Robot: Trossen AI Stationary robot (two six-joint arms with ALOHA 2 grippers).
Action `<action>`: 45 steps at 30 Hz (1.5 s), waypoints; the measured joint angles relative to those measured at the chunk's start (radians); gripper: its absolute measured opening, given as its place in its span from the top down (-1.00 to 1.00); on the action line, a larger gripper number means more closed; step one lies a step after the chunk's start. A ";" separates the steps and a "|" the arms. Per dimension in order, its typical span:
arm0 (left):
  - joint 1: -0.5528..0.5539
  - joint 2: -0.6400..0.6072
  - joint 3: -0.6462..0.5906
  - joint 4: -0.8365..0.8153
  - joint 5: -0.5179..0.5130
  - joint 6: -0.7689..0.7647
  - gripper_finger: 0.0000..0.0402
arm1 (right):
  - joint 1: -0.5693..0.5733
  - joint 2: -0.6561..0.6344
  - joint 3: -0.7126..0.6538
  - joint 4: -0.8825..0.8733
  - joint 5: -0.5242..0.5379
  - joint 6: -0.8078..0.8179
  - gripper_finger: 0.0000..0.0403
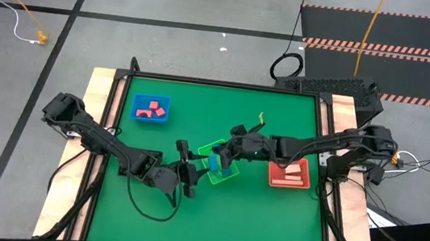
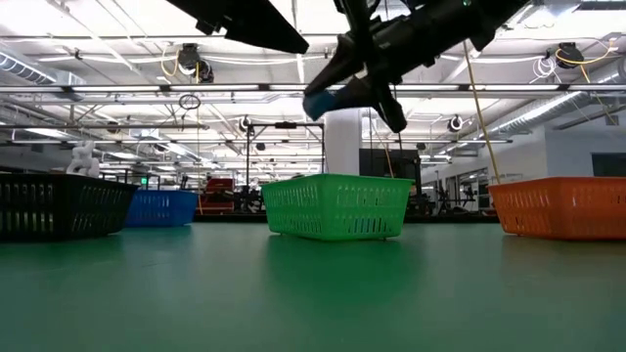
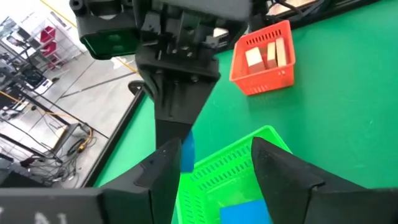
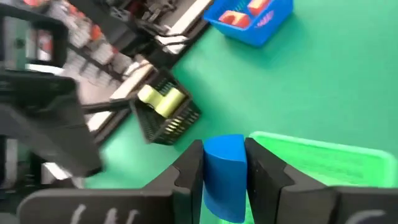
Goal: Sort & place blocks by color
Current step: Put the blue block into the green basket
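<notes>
My right gripper [image 4: 224,177] hangs over the green bin [image 2: 337,205] and is shut on a blue block [image 4: 224,162] with a rounded end. A second blue block [image 3: 245,211] lies inside the green bin [image 3: 211,171]. My left gripper [image 3: 214,180] is open and waits just beside the green bin's left edge [image 1: 203,152], touching nothing. Red blocks [image 4: 239,15] lie in the blue bin [image 1: 151,109], yellow blocks [image 4: 161,99] in the black bin [image 4: 168,121], and tan blocks [image 3: 267,56] in the red bin [image 1: 288,175]. My right gripper pinches the blue block [image 2: 328,101] between its two fingers [image 4: 193,171], one on each flat side. The fingers slant down from above and from the table's right. The block is lifted clear, well above the green bin's rim.
In the low view the black bin [image 2: 59,205], the blue bin [image 2: 161,207], the green bin and the red bin [image 2: 562,207] stand in a row across the green table [image 1: 252,222]. The two arms nearly meet over the green bin.
</notes>
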 joint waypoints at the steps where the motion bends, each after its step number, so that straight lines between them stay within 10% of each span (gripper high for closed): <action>1: 0.002 0.000 0.000 0.000 0.000 -0.002 0.01 | -0.005 -0.007 0.000 -0.016 0.003 -0.011 0.65; 12: 0.042 -0.026 0.000 -0.130 -0.075 -0.108 -0.03 | 0.001 -0.026 -0.001 -0.096 -0.052 -0.082 0.65; 25: 0.057 -0.220 0.000 -0.737 -0.056 -0.687 -0.03 | 0.029 -0.051 -0.001 -0.255 -0.110 -0.091 0.65; 33: 0.054 -0.316 -0.001 -0.833 -0.026 -0.794 -0.03 | 0.030 -0.198 -0.001 -0.469 -0.009 -0.073 0.64; 45: 0.069 -0.331 -0.001 -0.821 -0.041 -0.783 -0.03 | 0.063 -0.034 -0.103 -0.111 0.023 -0.050 0.65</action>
